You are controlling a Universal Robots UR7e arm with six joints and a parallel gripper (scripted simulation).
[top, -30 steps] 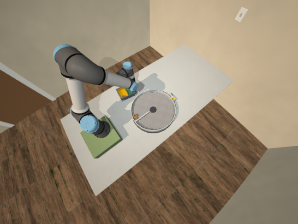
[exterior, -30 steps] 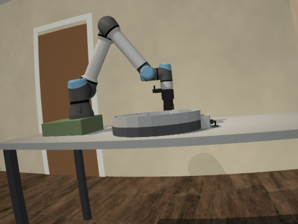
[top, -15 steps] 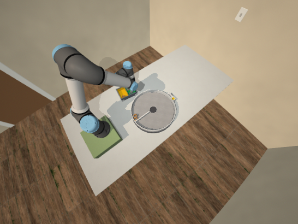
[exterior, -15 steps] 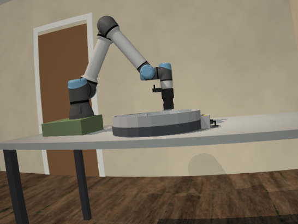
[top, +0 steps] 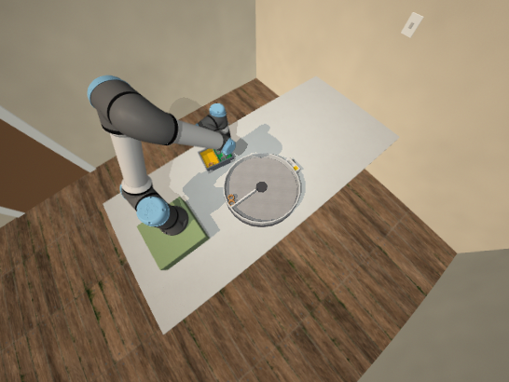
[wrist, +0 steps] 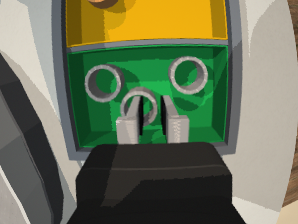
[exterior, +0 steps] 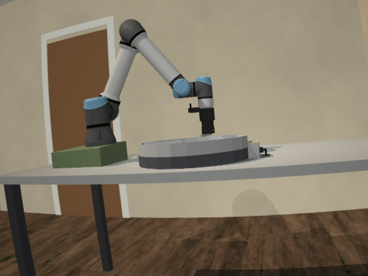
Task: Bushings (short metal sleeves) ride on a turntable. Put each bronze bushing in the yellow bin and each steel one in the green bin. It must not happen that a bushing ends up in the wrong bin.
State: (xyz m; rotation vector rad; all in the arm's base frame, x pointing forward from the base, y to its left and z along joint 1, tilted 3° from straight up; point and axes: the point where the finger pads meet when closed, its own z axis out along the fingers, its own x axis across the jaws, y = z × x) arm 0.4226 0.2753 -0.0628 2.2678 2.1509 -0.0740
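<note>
The black two-finger gripper [exterior: 207, 134] [wrist: 152, 107] is hovering over the square-cornered green bin [top: 226, 156] [wrist: 150, 55], jaws standing partly open and apparently gripping nothing. Three ring-shaped grey steel bushings are lying in it, presumably sorted by metal; two orange-brown bronze bushings [top: 231, 200] are waiting against the turntable's straight pale bar [top: 245, 197].

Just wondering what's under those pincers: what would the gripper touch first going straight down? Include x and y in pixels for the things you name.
Probably the steel bushing [wrist: 125, 105] beneath its left-of-picture finger, or the green bin's floor [wrist: 150, 65]; depth is unclear.

Three steel bushings [wrist: 88, 83] crowd the green bin [wrist: 150, 50].
</note>
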